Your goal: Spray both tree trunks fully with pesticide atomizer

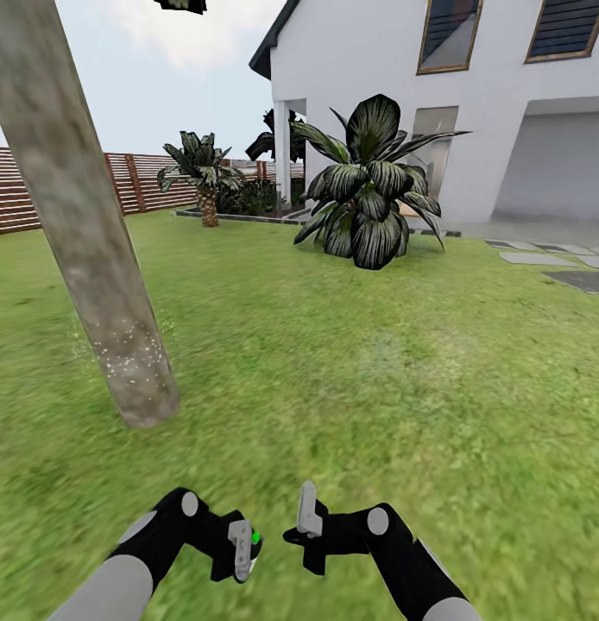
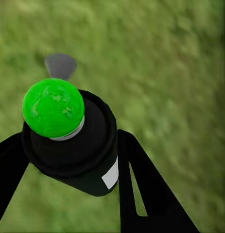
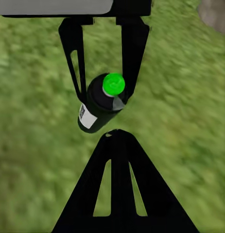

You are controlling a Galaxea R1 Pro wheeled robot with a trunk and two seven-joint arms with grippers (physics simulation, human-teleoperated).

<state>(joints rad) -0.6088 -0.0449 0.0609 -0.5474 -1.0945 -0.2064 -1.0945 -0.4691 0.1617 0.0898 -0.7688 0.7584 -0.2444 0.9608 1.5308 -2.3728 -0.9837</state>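
Note:
The pesticide atomizer (image 2: 78, 155) is a black bottle with a round green top (image 2: 53, 108) and a white label. My left gripper (image 2: 73, 141) is shut on it, one black finger on each side of the body. In the head view this gripper (image 1: 244, 552) hangs low over the grass with the green top (image 1: 256, 537) showing. The right wrist view looks across at the held atomizer (image 3: 98, 107). My right gripper (image 1: 308, 509) is shut and empty, its fingertips (image 3: 117, 133) pressed together just beside the bottle. A leaning tan-grey tree trunk (image 1: 84, 233) stands ahead on the left, with white specks (image 1: 127, 354) low down.
Green lawn (image 1: 377, 379) spreads ahead. A large dark-leaved plant (image 1: 368, 190) and a short palm (image 1: 204, 181) stand further back, before a white house (image 1: 377, 78). A brown slat fence (image 1: 40, 185) runs at the left. Grey stepping stones (image 1: 550, 259) lie at the right.

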